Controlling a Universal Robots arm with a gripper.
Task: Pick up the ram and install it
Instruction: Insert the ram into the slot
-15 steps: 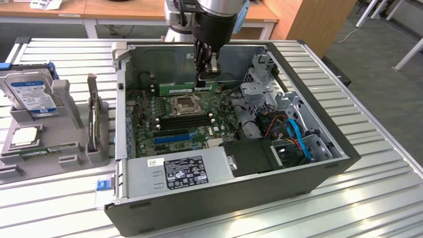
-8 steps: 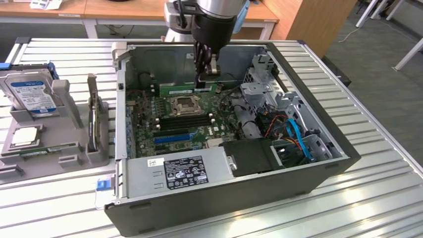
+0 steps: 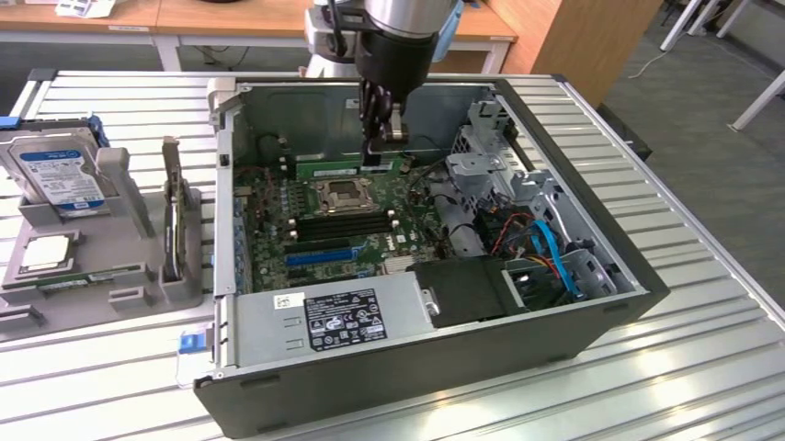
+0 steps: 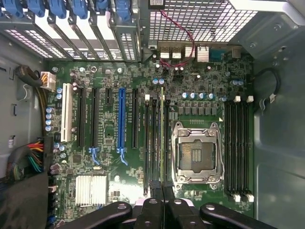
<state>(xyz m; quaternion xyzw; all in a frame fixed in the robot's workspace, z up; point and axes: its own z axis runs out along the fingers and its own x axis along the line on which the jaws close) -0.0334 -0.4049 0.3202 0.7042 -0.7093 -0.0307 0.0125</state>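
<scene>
Firmly clenched, the pincer (image 4: 162, 187) grips the ram (image 4: 162, 133) edge-on amid the black slots (image 4: 148, 138)

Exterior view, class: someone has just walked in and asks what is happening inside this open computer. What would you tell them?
A robot arm's hand reaches down into the open computer case, shut on the ram, a thin green stick. In the wrist view the stick lies edge-on along the black memory slots beside the empty CPU socket. Whether it is seated in a slot cannot be told.
</scene>
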